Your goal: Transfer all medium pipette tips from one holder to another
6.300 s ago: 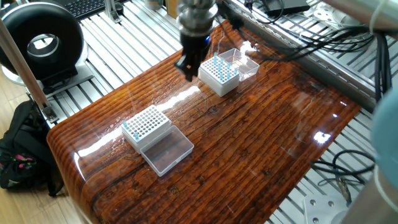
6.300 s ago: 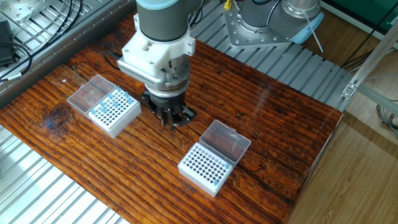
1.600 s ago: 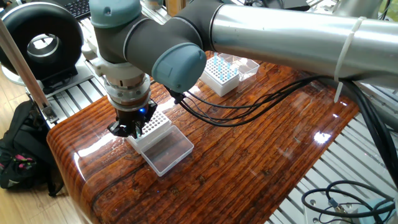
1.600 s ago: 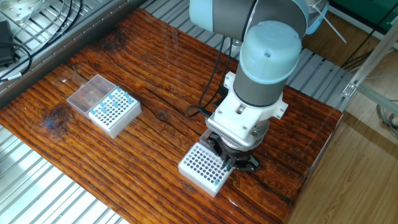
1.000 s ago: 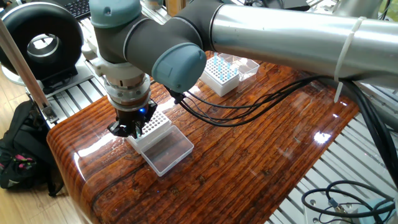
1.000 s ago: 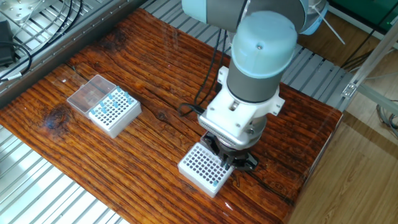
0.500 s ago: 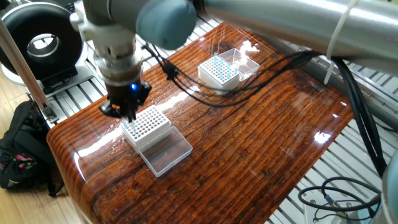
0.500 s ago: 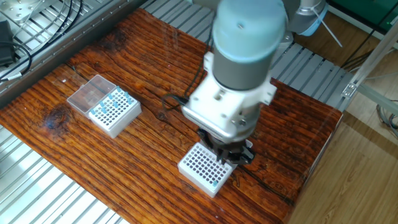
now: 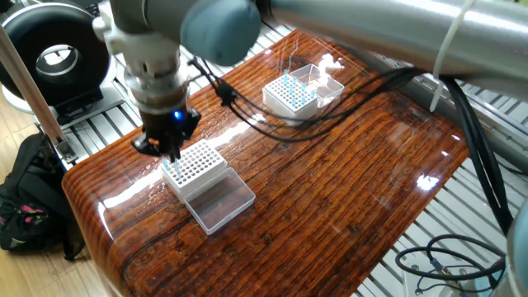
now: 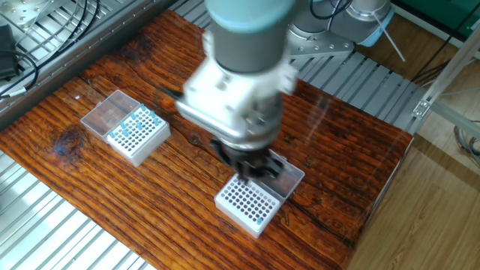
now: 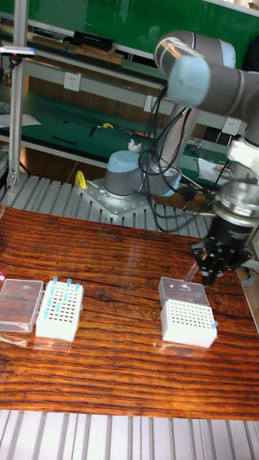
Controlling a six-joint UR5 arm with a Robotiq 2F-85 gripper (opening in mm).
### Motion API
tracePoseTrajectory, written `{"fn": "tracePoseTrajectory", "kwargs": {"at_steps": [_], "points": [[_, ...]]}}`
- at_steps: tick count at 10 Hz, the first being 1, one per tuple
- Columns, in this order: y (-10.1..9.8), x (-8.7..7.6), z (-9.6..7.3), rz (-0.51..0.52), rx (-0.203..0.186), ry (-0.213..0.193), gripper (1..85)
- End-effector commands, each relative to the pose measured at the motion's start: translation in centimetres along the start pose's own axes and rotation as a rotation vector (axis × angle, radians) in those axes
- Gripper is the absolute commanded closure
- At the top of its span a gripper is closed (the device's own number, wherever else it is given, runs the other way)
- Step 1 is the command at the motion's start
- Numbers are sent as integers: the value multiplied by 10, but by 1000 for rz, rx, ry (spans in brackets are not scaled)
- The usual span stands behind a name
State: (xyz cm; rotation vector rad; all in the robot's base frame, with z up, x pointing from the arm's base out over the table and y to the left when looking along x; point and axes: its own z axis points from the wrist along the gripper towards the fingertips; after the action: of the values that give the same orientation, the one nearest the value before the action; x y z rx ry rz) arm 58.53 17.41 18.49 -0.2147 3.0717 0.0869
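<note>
Tall fixed view shows your black two-finger claw [image 11: 216,277] above the white grid holder [image 11: 186,323]; whether it grips anything, you cannot tell. Slender pale-blue translucent tips [image 11: 60,293] mostly stand in the far white holder [image 11: 57,313]. Align over a hole before lowering.

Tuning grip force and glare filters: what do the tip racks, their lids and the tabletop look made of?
Racks: opaque white plastic, probably moulded, matte grid tops. Lids: clear plastic; wood shows through. Table: dark wood grain under glossy varnish, with bright reflections. Tips: pale-blue translucent plastic.
</note>
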Motion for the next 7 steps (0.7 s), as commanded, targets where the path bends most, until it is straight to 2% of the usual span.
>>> {"fn": "tracePoseTrajectory", "kwargs": {"at_steps": [1,3,5,6,7], "points": [[-51,-9,-11,-71,12,-41,837],[-79,-6,1,-123,32,-58,847],[-83,-5,1,-144,45,-50,847],[-80,0,1,-101,32,-33,847],[-78,-2,1,-12,22,-43,847]]}}
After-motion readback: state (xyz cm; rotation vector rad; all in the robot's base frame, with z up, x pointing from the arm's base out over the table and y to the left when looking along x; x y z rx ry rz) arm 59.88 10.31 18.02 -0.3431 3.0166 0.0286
